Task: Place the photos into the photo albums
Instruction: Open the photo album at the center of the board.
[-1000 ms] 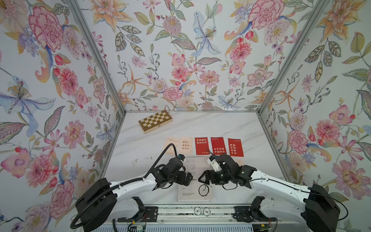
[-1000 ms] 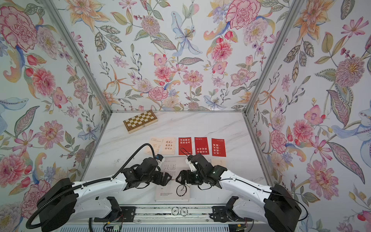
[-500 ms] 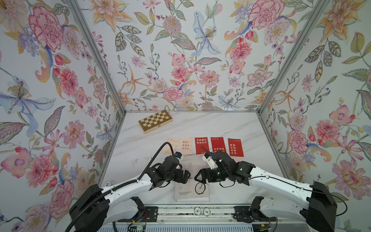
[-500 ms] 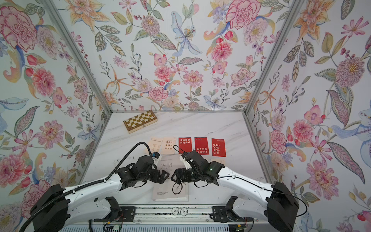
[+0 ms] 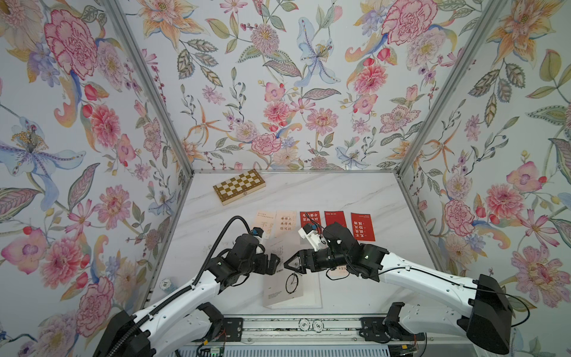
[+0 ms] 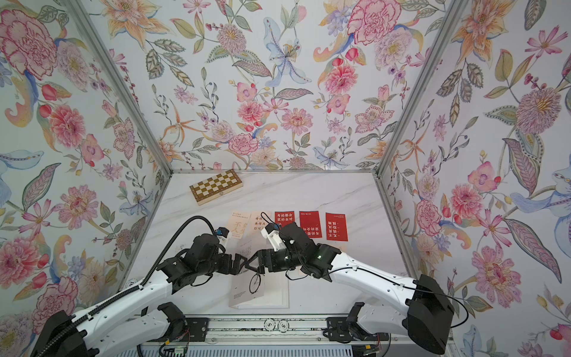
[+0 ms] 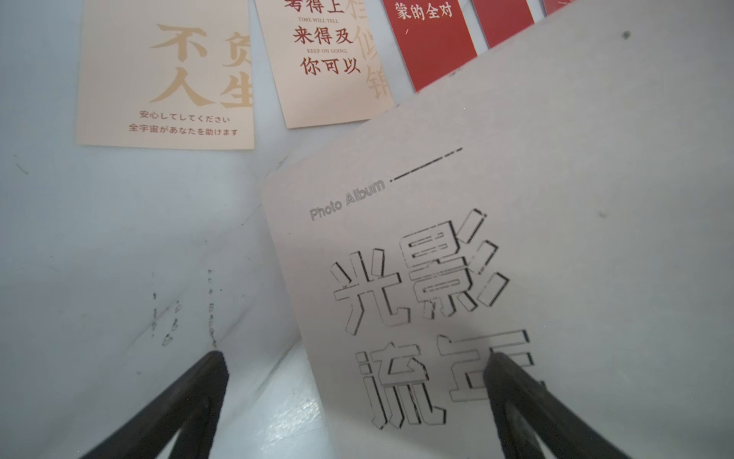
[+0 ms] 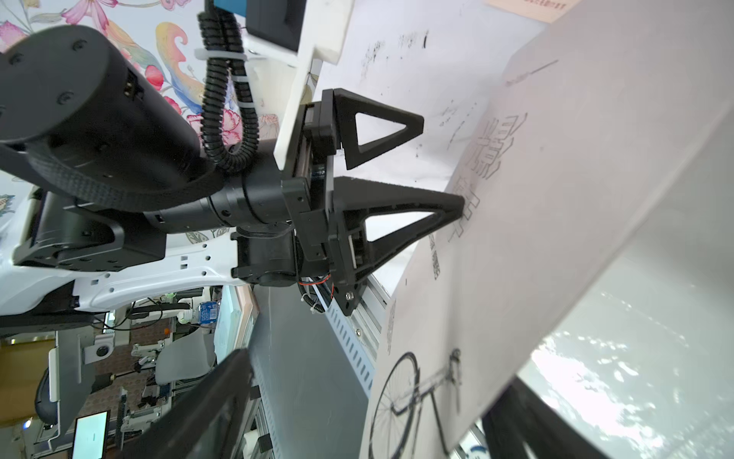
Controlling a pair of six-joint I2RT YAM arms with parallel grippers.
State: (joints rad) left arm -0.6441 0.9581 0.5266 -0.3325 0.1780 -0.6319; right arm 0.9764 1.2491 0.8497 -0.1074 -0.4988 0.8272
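On album cover (image 7: pixel 536 190): "Photo Album" | cream card (image 7: pixel 329 91): "KEEP ON GOING"

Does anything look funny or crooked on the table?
Yes. The pale cream photo album with the black bicycle isn't lying flat: its front cover tilts up, half open, over the white pages. Dark scribbly marks smudge the tabletop.
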